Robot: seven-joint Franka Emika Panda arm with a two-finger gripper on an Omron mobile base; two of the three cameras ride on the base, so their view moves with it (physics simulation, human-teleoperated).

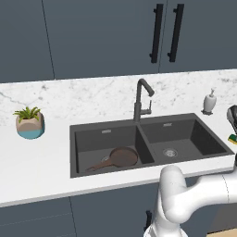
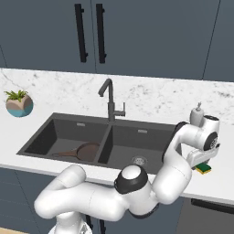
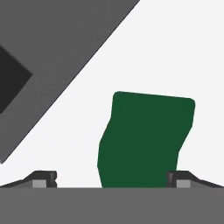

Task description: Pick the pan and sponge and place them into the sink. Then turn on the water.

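Two dark fingertips (image 3: 43,178) stand spread wide at the bottom of the hand view, one to each side of the sponge (image 3: 146,138), whose green face lies between them; neither tip is seen touching it, and its near end is cut off at the bottom of that view. The gripper (image 2: 201,161) hangs directly over the sponge on the white counter (image 2: 219,180) to the right of the sink (image 2: 91,132). From the right base view only a green and yellow corner of the sponge peeks out under the hand; the fingers themselves are hidden there by the hand's white body. In the left base view the sponge is a sliver at the right edge, and the hand above it is cropped by the frame.

Beyond the counter's bare patch, the hand view catches a slanted grey wall of the sink, with a darker area I cannot identify at the left edge.

Farther out, the pan (image 1: 121,157) lies in the sink's left basin, handle pointing left. The faucet (image 1: 142,99) rises behind the divider; no stream is visible from it. A white soap dispenser (image 1: 209,102) stands at the back right, and a small potted plant (image 1: 29,122) sits well to the left. No lettering is readable anywhere.
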